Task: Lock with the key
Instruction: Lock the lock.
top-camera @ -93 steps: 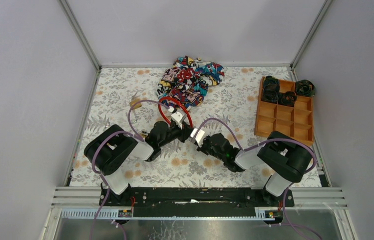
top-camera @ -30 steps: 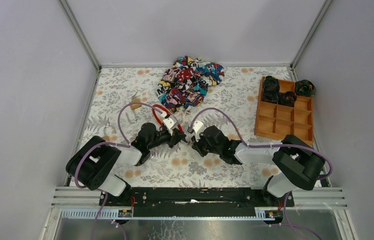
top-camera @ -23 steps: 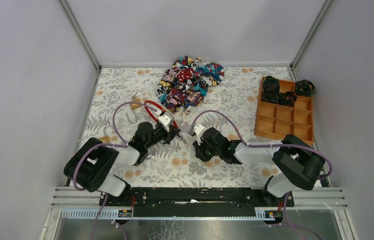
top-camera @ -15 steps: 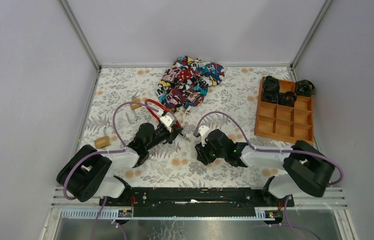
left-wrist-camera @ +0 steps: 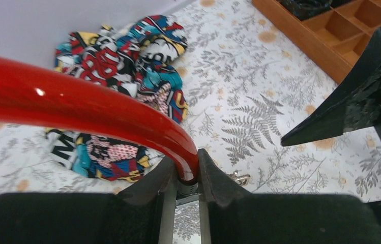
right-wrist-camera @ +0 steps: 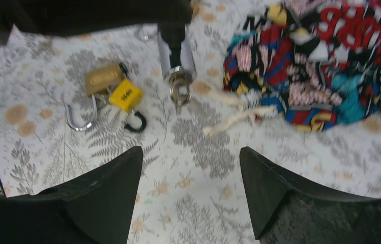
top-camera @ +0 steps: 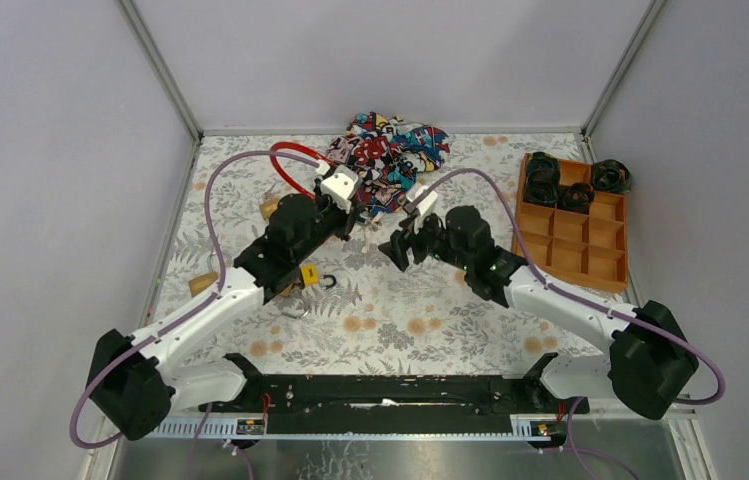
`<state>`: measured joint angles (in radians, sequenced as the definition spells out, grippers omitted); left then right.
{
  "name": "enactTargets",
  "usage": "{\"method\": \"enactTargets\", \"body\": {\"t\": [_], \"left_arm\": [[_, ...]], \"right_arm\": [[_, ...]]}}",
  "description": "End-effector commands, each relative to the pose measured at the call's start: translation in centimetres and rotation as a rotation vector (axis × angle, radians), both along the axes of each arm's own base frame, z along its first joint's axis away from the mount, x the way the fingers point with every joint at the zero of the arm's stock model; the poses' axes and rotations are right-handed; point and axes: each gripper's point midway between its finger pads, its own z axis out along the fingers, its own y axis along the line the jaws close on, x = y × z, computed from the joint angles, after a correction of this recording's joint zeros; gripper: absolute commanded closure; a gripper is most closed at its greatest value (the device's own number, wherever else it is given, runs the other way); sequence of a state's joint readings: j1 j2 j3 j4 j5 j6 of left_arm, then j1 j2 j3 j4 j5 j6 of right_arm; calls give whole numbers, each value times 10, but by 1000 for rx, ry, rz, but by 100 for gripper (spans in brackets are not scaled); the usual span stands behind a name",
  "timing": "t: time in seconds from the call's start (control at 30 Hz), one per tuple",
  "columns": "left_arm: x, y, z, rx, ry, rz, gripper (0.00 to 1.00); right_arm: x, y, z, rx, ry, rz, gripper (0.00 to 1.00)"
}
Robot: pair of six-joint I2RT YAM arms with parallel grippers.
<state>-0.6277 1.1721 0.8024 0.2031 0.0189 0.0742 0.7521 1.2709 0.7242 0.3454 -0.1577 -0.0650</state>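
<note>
My left gripper (left-wrist-camera: 187,157) is shut on the red cable lock (left-wrist-camera: 76,107), pinching the cable just above its metal cylinder. In the top view the red loop (top-camera: 288,160) arcs up behind the left gripper (top-camera: 348,222). The right wrist view shows the cylinder (right-wrist-camera: 175,56) hanging end-down with a small metal key (right-wrist-camera: 179,94) at its lower end. My right gripper (right-wrist-camera: 191,152) is open, with nothing between its fingers. It hovers to the right of the lock in the top view (top-camera: 400,243), apart from the key.
A yellow padlock (right-wrist-camera: 125,95) and a brass padlock (right-wrist-camera: 104,79) with open shackles lie on the floral cloth below the left arm. A patterned fabric heap (top-camera: 380,160) lies behind both grippers. A wooden compartment tray (top-camera: 572,235) stands at the right.
My right gripper has opened and backed off from the key. Both arms have stretched toward the far side, and the left has carried the red lock up and back.
</note>
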Motion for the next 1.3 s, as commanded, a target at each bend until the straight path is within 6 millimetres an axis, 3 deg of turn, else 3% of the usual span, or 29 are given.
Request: {"method": "enactTargets", "body": {"t": [0.0, 0.13, 0.17, 0.23, 0.47, 0.63, 0.93, 1.1, 1.2, 1.27], "left_arm": [[-10, 12, 27, 83, 0, 63, 100], [-16, 9, 44, 76, -14, 54, 100], [-17, 8, 47, 76, -21, 51, 100], [-18, 6, 54, 69, -34, 47, 100], [-21, 2, 59, 58, -45, 35, 100], [-21, 0, 64, 39, -52, 36, 100], [-22, -3, 66, 26, -58, 26, 100], [-24, -4, 65, 20, -52, 22, 100], [-24, -4, 65, 18, -52, 20, 100], [-24, -4, 66, 14, -54, 19, 100]], "right_arm": [[5, 16, 52, 44, -93, 163, 24], [6, 23, 70, 36, -127, 218, 19], [6, 25, 74, 40, -129, 225, 3], [8, 28, 74, 37, -104, 231, 0], [8, 37, 69, 3, -53, 283, 35], [13, 44, 60, 10, -18, 279, 32], [17, 54, 53, 46, 32, 278, 46], [20, 57, 53, 53, 37, 278, 48], [19, 58, 52, 55, 43, 286, 57], [17, 60, 52, 58, 47, 299, 69]]}}
